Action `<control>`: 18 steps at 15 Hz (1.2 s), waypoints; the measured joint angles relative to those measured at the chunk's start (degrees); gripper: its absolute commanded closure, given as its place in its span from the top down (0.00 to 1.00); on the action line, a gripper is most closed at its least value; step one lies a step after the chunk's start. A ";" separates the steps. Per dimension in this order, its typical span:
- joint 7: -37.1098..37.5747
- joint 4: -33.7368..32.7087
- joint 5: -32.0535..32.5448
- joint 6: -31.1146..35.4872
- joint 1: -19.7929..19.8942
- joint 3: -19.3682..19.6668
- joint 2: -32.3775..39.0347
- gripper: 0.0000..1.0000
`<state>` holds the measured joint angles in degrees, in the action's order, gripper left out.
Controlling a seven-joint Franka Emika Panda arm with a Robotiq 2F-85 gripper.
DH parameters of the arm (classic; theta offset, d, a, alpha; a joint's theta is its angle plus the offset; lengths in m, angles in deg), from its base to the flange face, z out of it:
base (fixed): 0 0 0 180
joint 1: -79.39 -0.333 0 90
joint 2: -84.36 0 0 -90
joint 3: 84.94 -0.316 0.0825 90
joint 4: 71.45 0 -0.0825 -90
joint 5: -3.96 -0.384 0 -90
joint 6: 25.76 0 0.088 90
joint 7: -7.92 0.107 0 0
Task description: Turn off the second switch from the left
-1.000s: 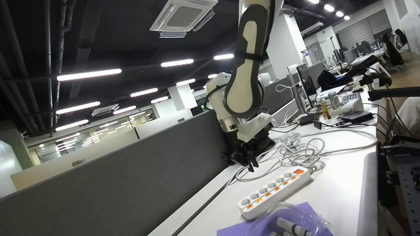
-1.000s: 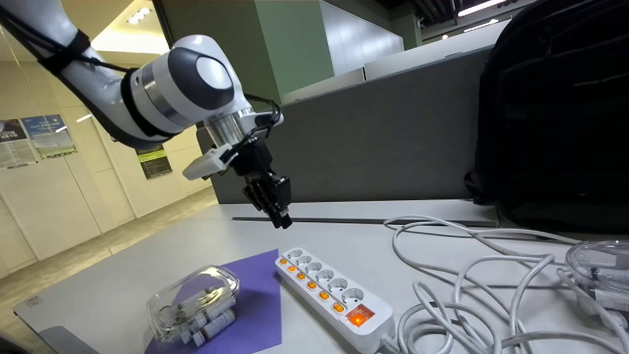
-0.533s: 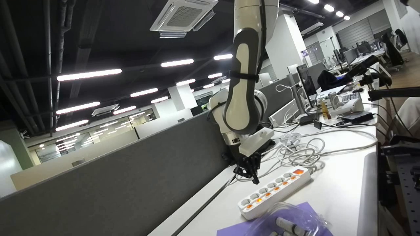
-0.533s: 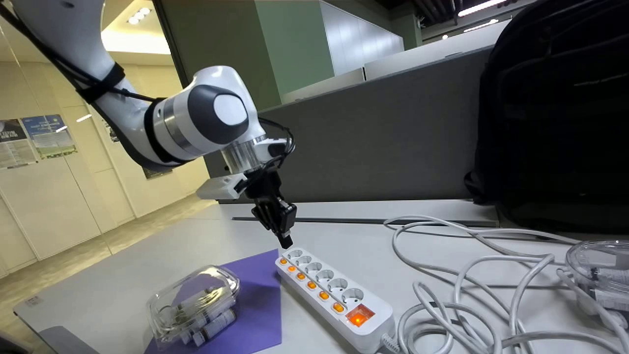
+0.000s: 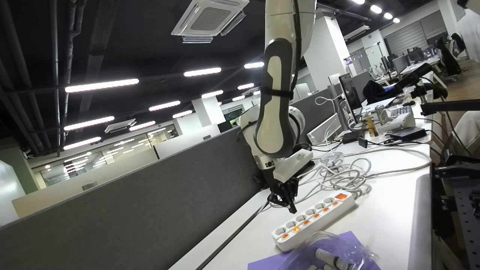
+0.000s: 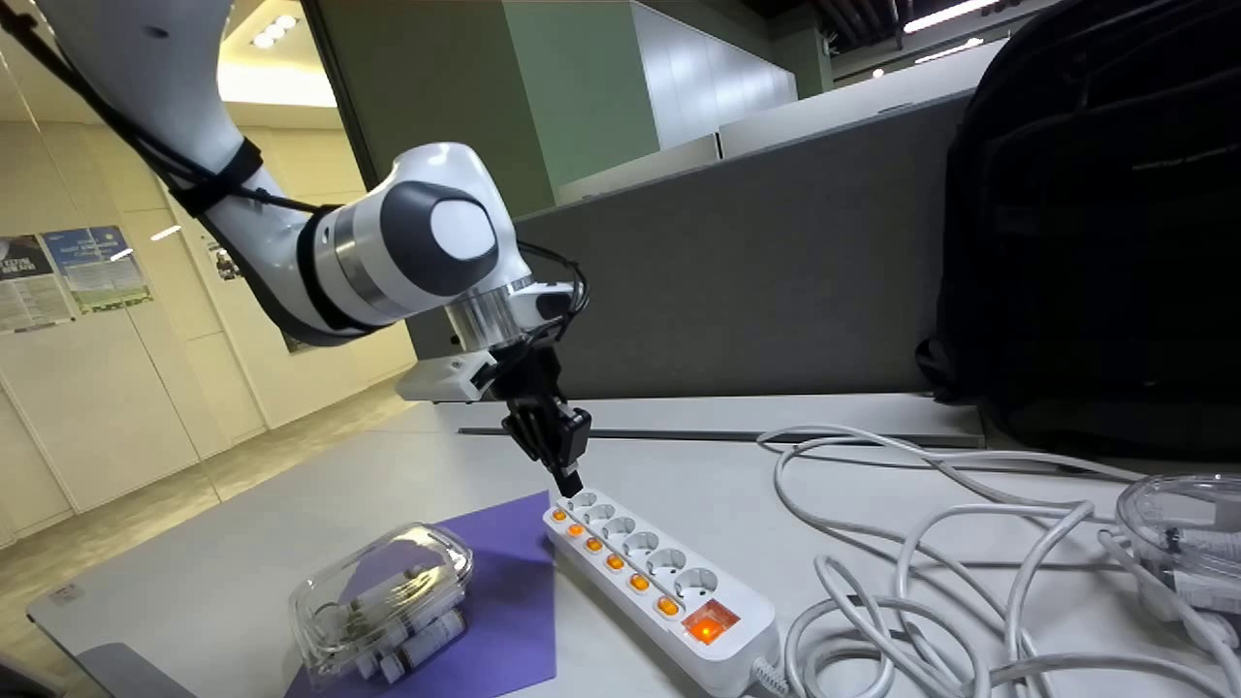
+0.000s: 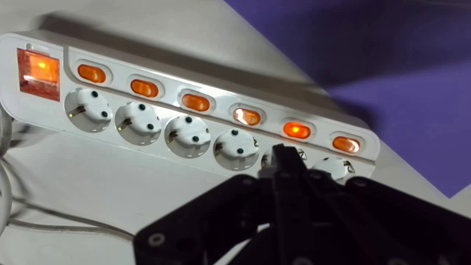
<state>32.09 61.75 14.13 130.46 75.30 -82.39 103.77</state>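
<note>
While the gripper (image 7: 289, 151) is hovering over the sockets (image 7: 236, 149), its fingers meeting in one narrow tip with nothing visible between them, the second switch from the right (image 7: 296, 130) is glowing orange just beyond, second in from the power strip (image 7: 217, 127) end lying by the purple sheet (image 6: 514, 582). No view is clearly showing whether the tip is touching the strip. From here, a straight push is risking a socket instead of the rocker, since the tip is apparently sitting short; sideways drift is threatening a neighbouring switch (image 7: 247, 116), the row being tightly spaced. Nothing visible is anchoring the strip, so a slanting press could be sliding it toward the free edge of the white worktop (image 5: 397, 187). Toward the corner showing in an exterior view, a clear box (image 6: 388, 591) of vials is resting on the sheet; a black backpack (image 6: 1096, 242) is standing at the edge along the grey partition (image 6: 756, 310), and strip lights (image 5: 101, 85) are shining overhead.
</note>
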 measured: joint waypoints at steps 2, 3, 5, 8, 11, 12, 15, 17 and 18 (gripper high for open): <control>0.05 0.01 0.03 1.11 -1.50 1.42 0.96 0.00; 0.09 0.01 0.07 1.92 -2.24 2.09 1.65 0.00; 0.10 -0.01 0.07 3.61 -3.73 3.29 3.19 0.00; 0.10 -0.08 -0.01 5.96 -5.65 4.67 5.20 0.00; 0.10 -0.26 -0.39 7.99 -7.01 5.47 6.66 0.00; 0.09 -0.29 -0.63 8.50 -7.36 5.68 6.98 0.00; -0.01 -0.33 -1.61 8.83 -8.06 6.24 7.08 0.00; -0.25 -0.34 -2.50 8.83 -8.10 6.26 7.11 0.00; -0.32 -0.34 -2.95 8.83 -8.10 6.26 7.12 0.00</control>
<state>31.77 61.42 11.18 139.29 67.20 -76.13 110.89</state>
